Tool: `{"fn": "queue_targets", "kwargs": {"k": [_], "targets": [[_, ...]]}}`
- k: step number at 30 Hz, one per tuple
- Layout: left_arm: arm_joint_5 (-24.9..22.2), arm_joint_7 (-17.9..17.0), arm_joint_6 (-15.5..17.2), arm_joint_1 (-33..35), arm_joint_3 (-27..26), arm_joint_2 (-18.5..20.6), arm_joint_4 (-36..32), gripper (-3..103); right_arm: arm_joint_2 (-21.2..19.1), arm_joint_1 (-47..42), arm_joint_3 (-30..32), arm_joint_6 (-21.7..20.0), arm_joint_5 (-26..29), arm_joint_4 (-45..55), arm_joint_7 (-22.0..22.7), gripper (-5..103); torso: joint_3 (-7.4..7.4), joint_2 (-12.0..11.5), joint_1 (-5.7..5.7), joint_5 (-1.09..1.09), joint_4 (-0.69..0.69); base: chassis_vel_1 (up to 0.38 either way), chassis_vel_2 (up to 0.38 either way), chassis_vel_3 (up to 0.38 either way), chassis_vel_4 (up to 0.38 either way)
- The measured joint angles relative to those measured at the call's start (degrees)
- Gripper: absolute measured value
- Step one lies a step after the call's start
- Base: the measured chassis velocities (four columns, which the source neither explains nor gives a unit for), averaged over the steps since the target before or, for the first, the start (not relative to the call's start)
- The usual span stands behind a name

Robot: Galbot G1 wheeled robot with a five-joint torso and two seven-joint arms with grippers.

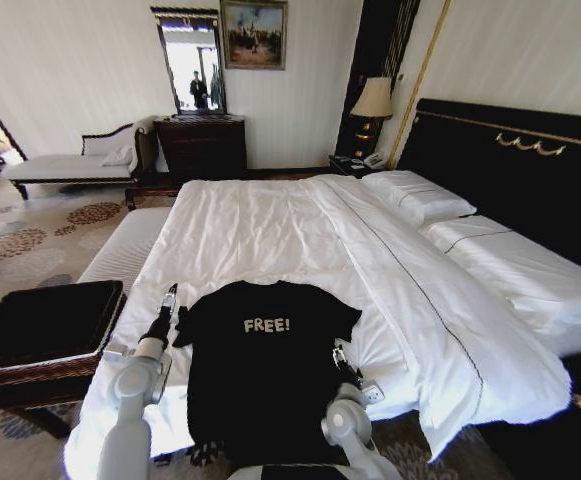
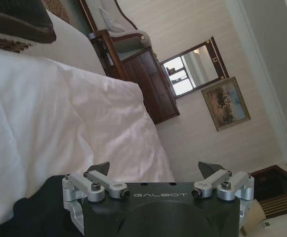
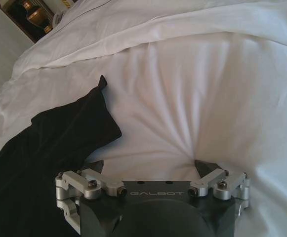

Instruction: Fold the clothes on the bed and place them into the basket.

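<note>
Head view: T-shirt point(image 1: 265, 390) flat on bed point(image 1: 270, 225), both released hands point(image 1: 169, 296) point(image 1: 338, 353) flanking it.

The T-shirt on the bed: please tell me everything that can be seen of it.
The T-shirt is black, short-sleeved, of soft cloth, with white "FREE!" lettering on the chest. It lies flat and unfolded, front up, collar toward the far side of the bed, on the white sheet at the near long side of the bed, its hem hanging over the edge. The left claw is beside one sleeve, the right claw beside the other; both are open.
</note>
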Motion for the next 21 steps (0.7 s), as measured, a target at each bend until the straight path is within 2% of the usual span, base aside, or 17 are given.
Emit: {"fn": "queue_targets", "kwargs": {"k": [3, 7, 11, 15, 16, 21], "targets": [[1.20, -0.15, 0.02, 0.70, -1.30, 0.84, 1.19, 100, 0.05, 0.15, 0.02, -0.01, 0.01, -0.15, -0.02, 100, 0.00, 0.00, 0.00, 0.00, -0.02, 0.000, 0.000, 0.000, 0.000], [6.27, -0.40, 0.11, 1.99, -1.85, 1.93, 6.05, 100, 0.18, 0.50, 0.02, 0.07, 0.02, -0.18, -0.61, 100, 0.01, 0.00, 0.00, -0.02, -0.05, 0.000, 0.000, 0.000, 0.000], [7.06, -0.38, 0.10, 3.06, -1.98, 1.76, 7.06, 100, -0.22, 0.56, -0.03, 0.26, 0.37, 0.41, -2.33, 100, 0.01, -0.01, 0.00, 0.00, -0.04, 0.000, 0.000, 0.000, 0.000], [13.81, -0.89, -0.09, 4.18, -1.44, 1.26, 8.04, 100, -2.78, 1.25, -0.44, 0.10, 5.61, 1.92, -7.94, 100, 0.01, -0.01, 0.00, 0.01, -0.03, 0.000, 0.000, 0.000, 0.000], [14.68, -0.91, -0.10, 4.72, -1.22, 1.11, 7.50, 100, -4.43, 1.96, -0.59, -1.03, 8.59, 2.16, -10.99, 100, 0.01, -0.01, 0.01, 0.01, 0.00, 0.000, 0.000, 0.000, 0.000], [16.44, -0.89, -0.09, 5.73, -0.28, 0.59, 5.62, 100, -8.10, 4.92, -0.71, -3.66, 14.05, 2.04, -15.33, 100, 0.01, -0.01, 0.00, 0.02, 0.01, 0.000, 0.000, 0.000, 0.000]]}}
